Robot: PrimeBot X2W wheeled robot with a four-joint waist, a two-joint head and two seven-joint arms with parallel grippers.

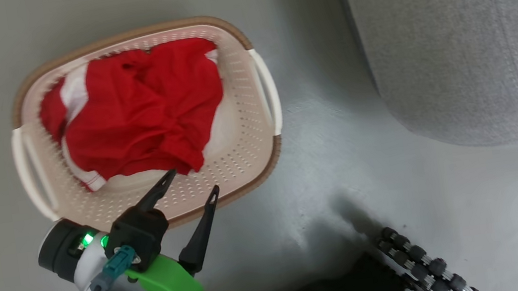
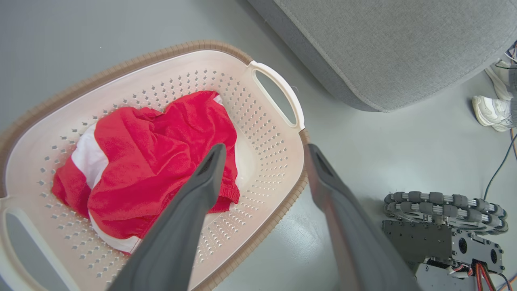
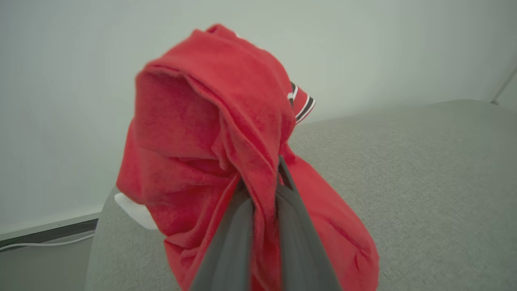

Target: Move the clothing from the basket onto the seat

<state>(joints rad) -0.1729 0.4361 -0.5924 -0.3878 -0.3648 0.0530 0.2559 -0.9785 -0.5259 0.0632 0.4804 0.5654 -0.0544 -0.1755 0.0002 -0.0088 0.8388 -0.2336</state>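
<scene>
Red clothing [image 1: 134, 112] with white stripes lies crumpled in the cream basket [image 1: 247, 132] on the floor. My left gripper [image 1: 192, 181] hangs open over the basket's near rim, nothing between its fingers; the left wrist view has the clothing [image 2: 149, 161] just past one fingertip [image 2: 216, 155]. My right gripper [image 3: 278, 169] is shut on another red garment [image 3: 226, 133] with black-and-white striped trim, held up above the grey seat [image 3: 404, 182]. The seat [image 1: 455, 39] stands to the right of the basket.
Bare grey floor separates the basket [image 2: 278, 121] and the seat [image 2: 383, 48]. My wheeled base [image 1: 415, 265] shows at the bottom right. A person's white shoe [image 2: 490, 111] and cables lie beside the seat. A pale wall stands behind the seat.
</scene>
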